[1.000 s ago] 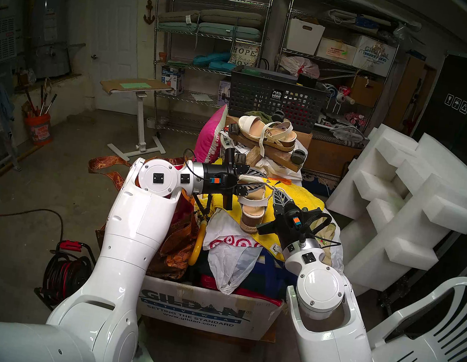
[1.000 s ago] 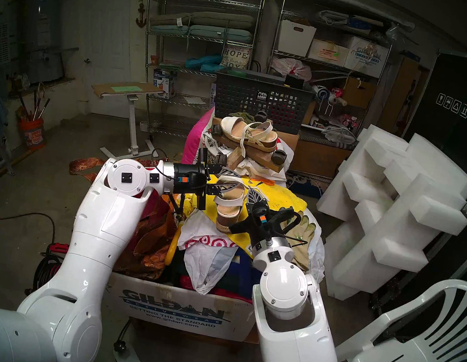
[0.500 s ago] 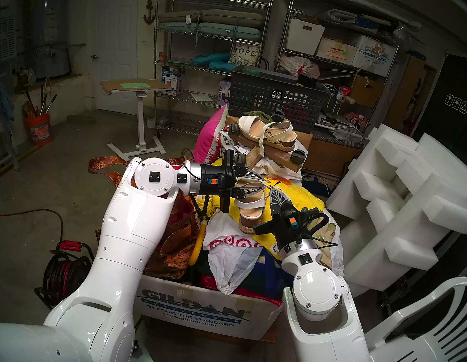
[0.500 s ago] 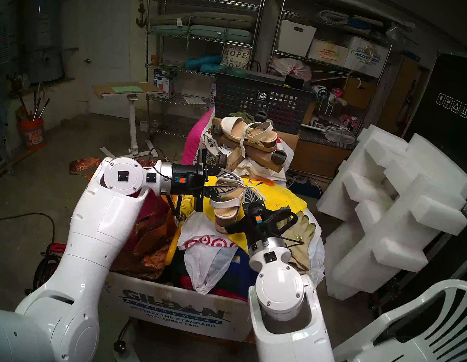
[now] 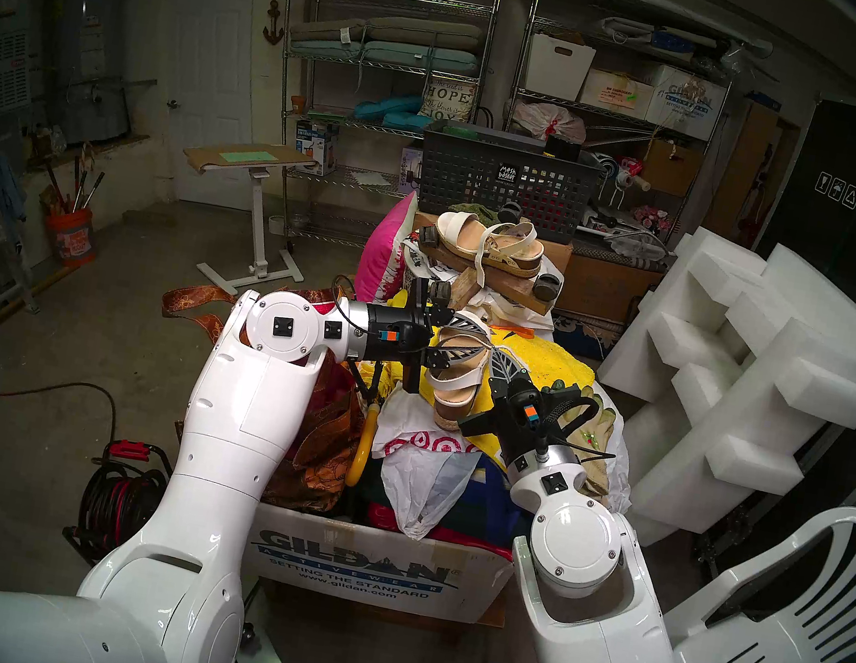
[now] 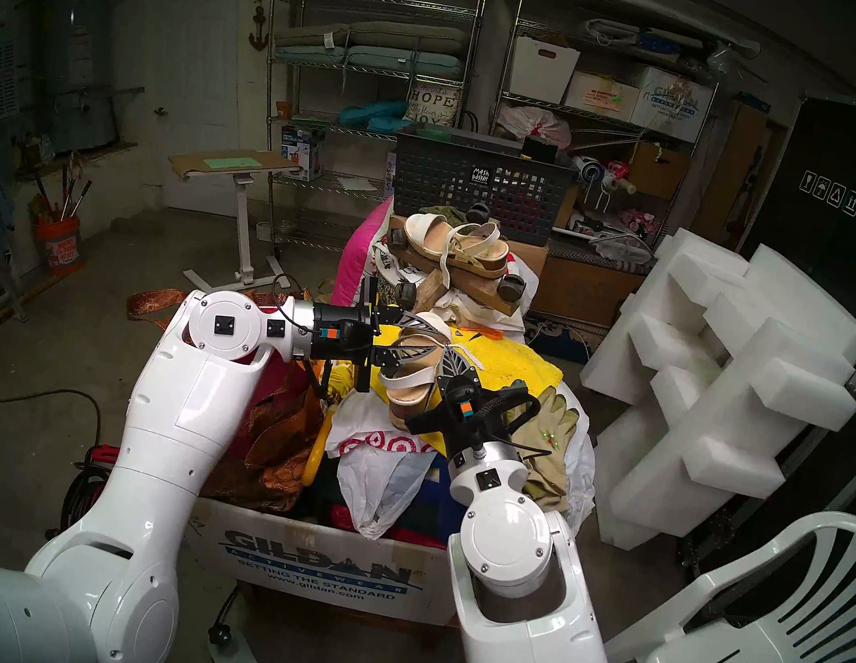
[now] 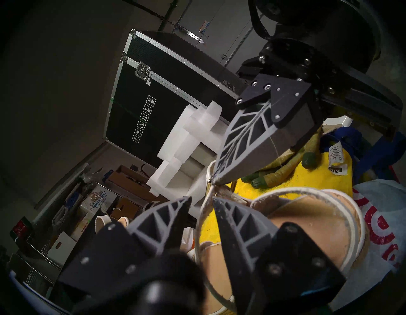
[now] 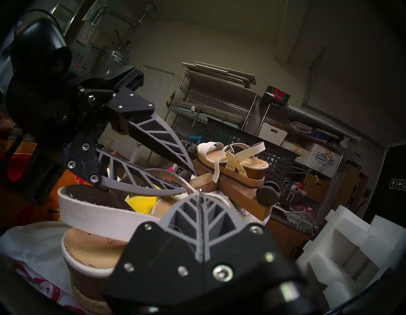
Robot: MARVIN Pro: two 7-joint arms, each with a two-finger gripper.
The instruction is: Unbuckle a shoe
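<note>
The wedge sandal (image 5: 453,383) stands tilted on a pile of clothes, heel toward me, and also shows in the right head view (image 6: 409,381). Its thin ankle strap (image 8: 169,174) loops above the tan insole (image 7: 307,220). My left gripper (image 5: 484,338) reaches in from the left. Its jaws stand a little apart, one finger over the insole and one outside, with the strap between them (image 7: 200,198). My right gripper (image 5: 497,350) comes from the front right. It is shut and pinches the strap end by the small buckle (image 7: 214,181), its fingertips pressed together (image 8: 200,193).
A flatter platform sandal (image 5: 486,242) lies on a wooden dolly behind. The pile fills a Gildan box (image 5: 353,563) and includes a yellow towel (image 5: 550,360) and gloves (image 5: 595,429). A mesh basket (image 5: 502,177) stands behind, foam blocks (image 5: 750,348) and a plastic chair (image 5: 786,636) to the right.
My right gripper has moved left and slightly back toward me while staying shut on the strap. The sandal has shifted left and tilted more. My left arm has edged left with it.
</note>
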